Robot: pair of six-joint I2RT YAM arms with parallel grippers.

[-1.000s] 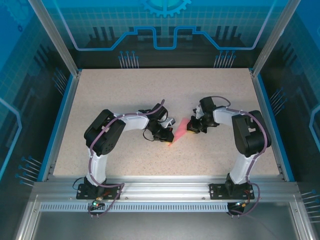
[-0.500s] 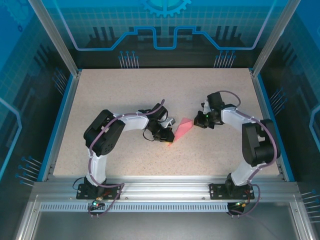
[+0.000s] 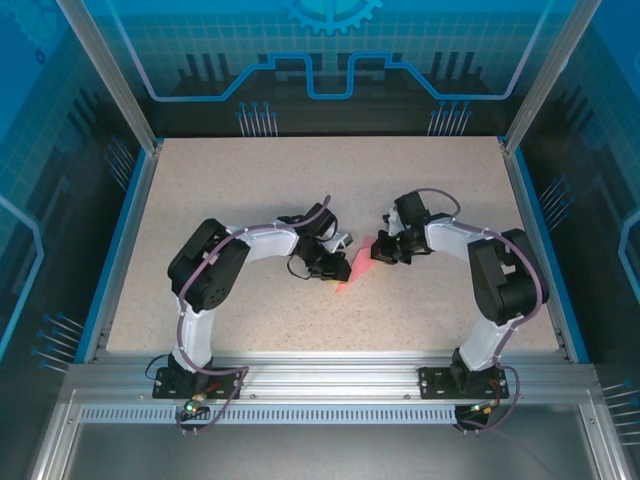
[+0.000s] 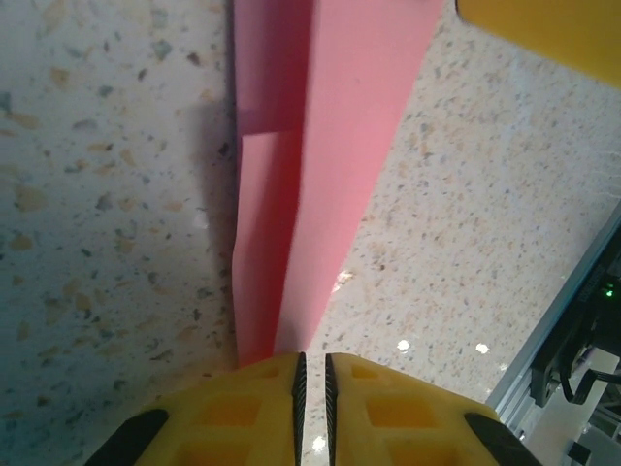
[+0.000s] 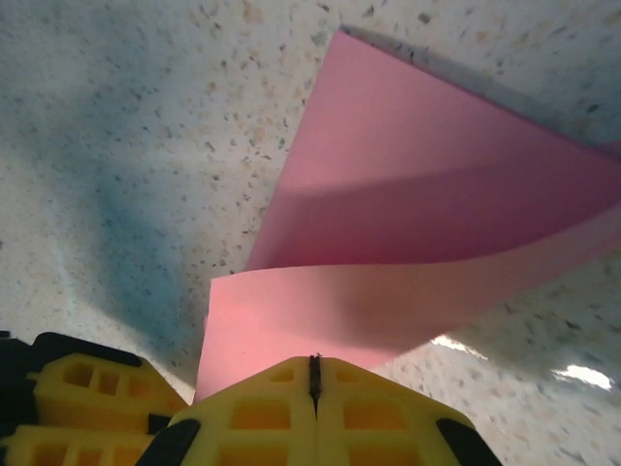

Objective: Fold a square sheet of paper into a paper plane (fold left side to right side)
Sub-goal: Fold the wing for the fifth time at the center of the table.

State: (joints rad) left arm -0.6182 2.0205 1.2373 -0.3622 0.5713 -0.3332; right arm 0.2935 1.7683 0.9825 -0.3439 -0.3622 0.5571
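- Centre of the top view: my left gripper (image 3: 333, 268) is at the narrow tip of the paper plane (image 3: 358, 266), pads nearly together. Can't tell if pinching. Best to pin that tip flat.
- Plane lies mid-frame between both grippers.
- My right gripper (image 3: 381, 250) is clenched on the plane's lifted wide flap. Lay it edge to edge, then crease.
- Both arms elbow-bent inward, wrists low.

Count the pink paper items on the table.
1: the paper plane lies near the middle of the table; more could be hidden, though that seems unlikely.
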